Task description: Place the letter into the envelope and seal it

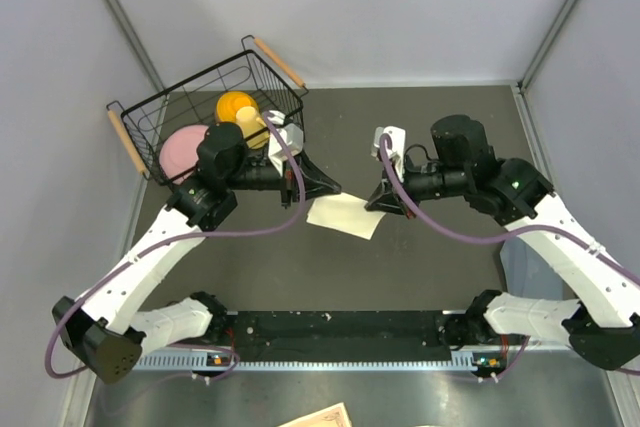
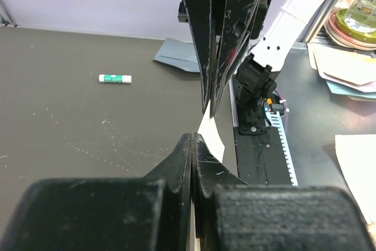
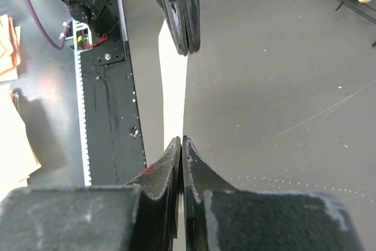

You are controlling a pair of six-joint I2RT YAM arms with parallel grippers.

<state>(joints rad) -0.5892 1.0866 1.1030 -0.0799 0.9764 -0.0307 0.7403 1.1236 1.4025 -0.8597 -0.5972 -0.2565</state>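
The letter (image 1: 345,215) is a cream card held between both grippers above the middle of the dark table. My left gripper (image 1: 330,190) is shut on its left edge, and my right gripper (image 1: 372,204) is shut on its right edge. In the left wrist view the letter (image 2: 211,134) is edge-on between my own jaws (image 2: 194,139) and the right gripper (image 2: 212,101). In the right wrist view it (image 3: 173,86) runs from my jaws (image 3: 181,140) to the left gripper (image 3: 185,48). The blue-grey envelope (image 2: 178,54) lies flat on the table at the right side, under the right arm.
A white-and-green glue stick (image 2: 115,78) lies on the table, apart from the envelope. A black wire basket (image 1: 200,97) with a yellow cup (image 1: 238,107) and a pink plate (image 1: 180,150) stands at the back left. The black rail (image 1: 340,332) runs along the near edge.
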